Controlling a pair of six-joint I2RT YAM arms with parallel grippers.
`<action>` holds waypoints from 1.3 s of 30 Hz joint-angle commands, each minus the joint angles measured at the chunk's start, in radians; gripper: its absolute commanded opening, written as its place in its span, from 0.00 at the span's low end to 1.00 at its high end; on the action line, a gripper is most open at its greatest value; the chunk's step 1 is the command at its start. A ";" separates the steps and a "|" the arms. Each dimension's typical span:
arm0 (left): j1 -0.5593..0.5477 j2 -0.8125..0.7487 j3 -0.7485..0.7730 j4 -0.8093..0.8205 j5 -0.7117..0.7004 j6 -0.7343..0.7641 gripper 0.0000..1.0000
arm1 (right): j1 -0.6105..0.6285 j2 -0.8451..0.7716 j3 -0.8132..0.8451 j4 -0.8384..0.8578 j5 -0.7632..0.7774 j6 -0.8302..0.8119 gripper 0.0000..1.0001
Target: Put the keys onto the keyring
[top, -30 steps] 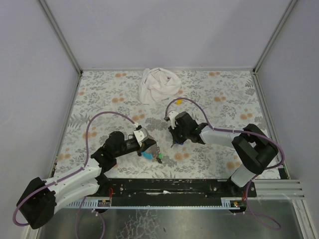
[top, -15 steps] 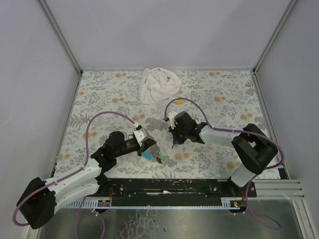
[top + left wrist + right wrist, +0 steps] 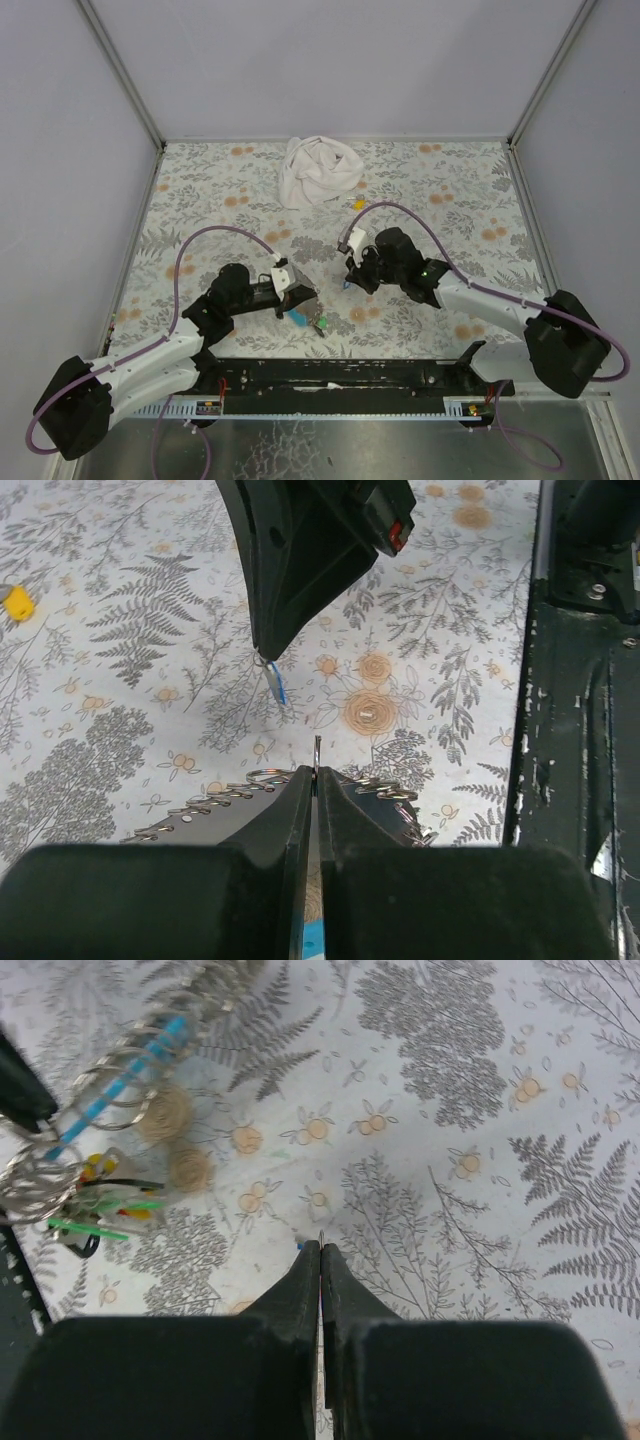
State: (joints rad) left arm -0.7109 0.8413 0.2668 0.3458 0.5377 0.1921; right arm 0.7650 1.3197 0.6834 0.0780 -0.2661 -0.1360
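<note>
Nearest the table's front edge, the L arm's left gripper is clamped fully shut on the keyring, w/ green-capped keys hanging off it. Prob. pinned there so the ring stays put as an anchor. Just beyond, the right gripper is also closed tight, pinching a blue-capped key by one end, tip aimed at the ring for threading. Farther back: white cloth, yellow bit. No readable labels or writing.
</note>
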 commanded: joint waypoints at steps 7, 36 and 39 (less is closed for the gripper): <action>0.005 0.037 0.021 0.032 0.138 0.064 0.00 | 0.008 -0.204 -0.072 0.076 -0.325 -0.197 0.00; 0.004 0.083 0.024 0.083 0.167 0.020 0.00 | 0.197 -0.211 -0.159 0.228 -0.152 -0.319 0.00; 0.005 0.085 0.024 0.083 0.169 0.020 0.00 | 0.213 -0.205 -0.155 0.229 -0.130 -0.328 0.00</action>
State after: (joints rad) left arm -0.7109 0.9318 0.2668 0.3527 0.7033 0.2180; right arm 0.9535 1.1110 0.5232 0.2417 -0.4789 -0.4358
